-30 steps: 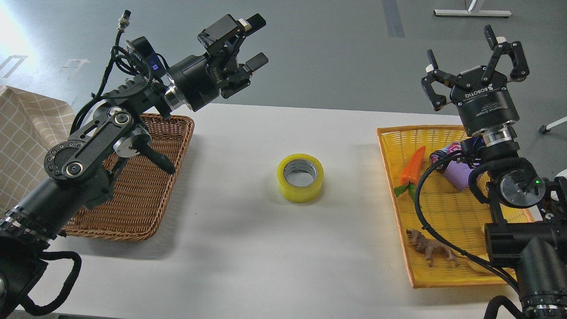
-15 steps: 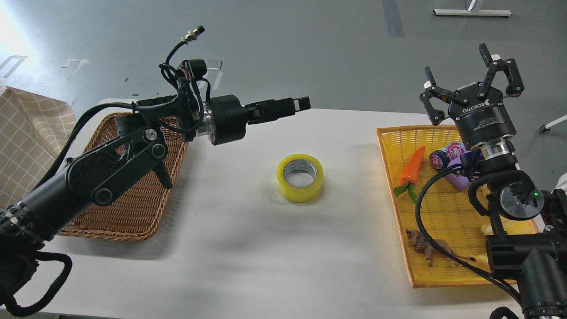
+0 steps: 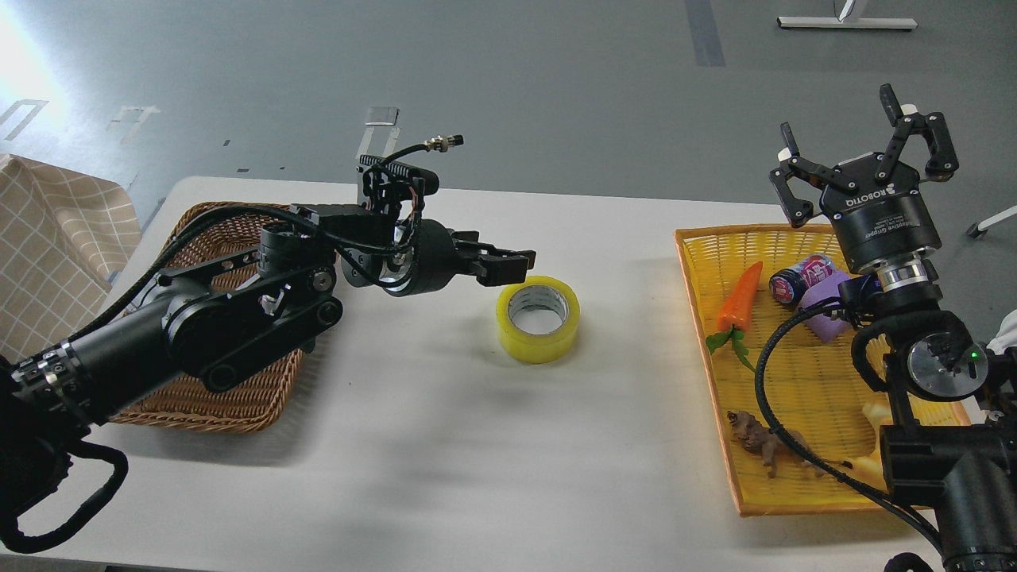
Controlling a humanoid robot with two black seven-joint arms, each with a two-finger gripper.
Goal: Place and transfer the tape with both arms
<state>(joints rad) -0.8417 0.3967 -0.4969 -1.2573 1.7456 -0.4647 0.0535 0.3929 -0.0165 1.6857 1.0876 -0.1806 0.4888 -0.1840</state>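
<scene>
The tape (image 3: pixel 539 340), a yellow roll with a grey-white core, lies flat on the white table (image 3: pixel 445 461) near its middle. My left gripper (image 3: pixel 512 266) reaches in from the left, its tips still well above the table, near the roll's far-left rim. Its fingers overlap from this angle, so I cannot tell how far apart they are. My right gripper (image 3: pixel 862 135) is open and empty, fingers spread and pointing up, held high over the far end of the yellow basket (image 3: pixel 690 318).
A brown wicker basket (image 3: pixel 238 393) sits at the left under my left arm. The yellow basket at the right holds a toy carrot (image 3: pixel 739 295), a can (image 3: pixel 794 282), a purple object (image 3: pixel 826 319) and a toy lion (image 3: pixel 767 446). A checked cloth (image 3: pixel 48 238) is at far left.
My left gripper has swung down and rightward from high above the table to the tape's far-left side. My right arm has shifted slightly. The tape has not moved.
</scene>
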